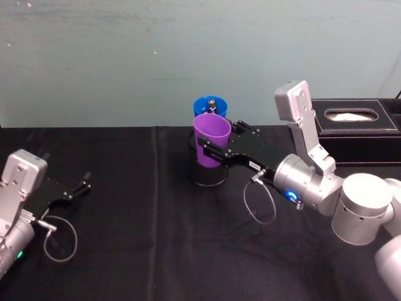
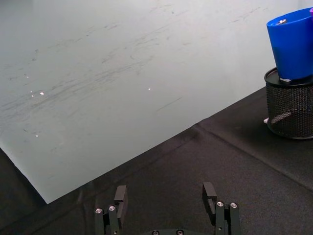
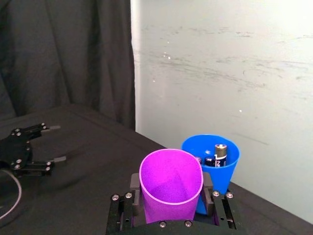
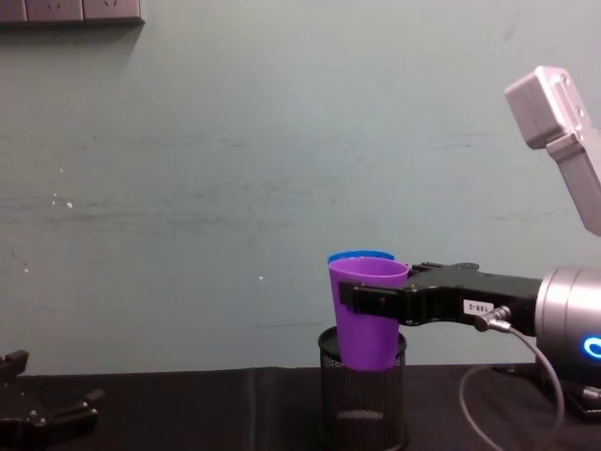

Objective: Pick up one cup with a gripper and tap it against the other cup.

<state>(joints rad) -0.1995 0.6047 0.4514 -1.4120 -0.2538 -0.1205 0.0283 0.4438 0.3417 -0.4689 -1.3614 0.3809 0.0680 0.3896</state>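
**A:** Progress?

**B:** Pickup is complete. The right pincer is clamped on the purple cup and holds it off the table. The blue cup is close at its 12 o'clock, standing on top of the mesh holder. I judge the tap still outstanding.

**A:** Anything obscured?

**B:** I cannot tell whether the cups touch, because purple covers blue's near wall. The left pincer is parked at 8 o'clock, jaws apart.
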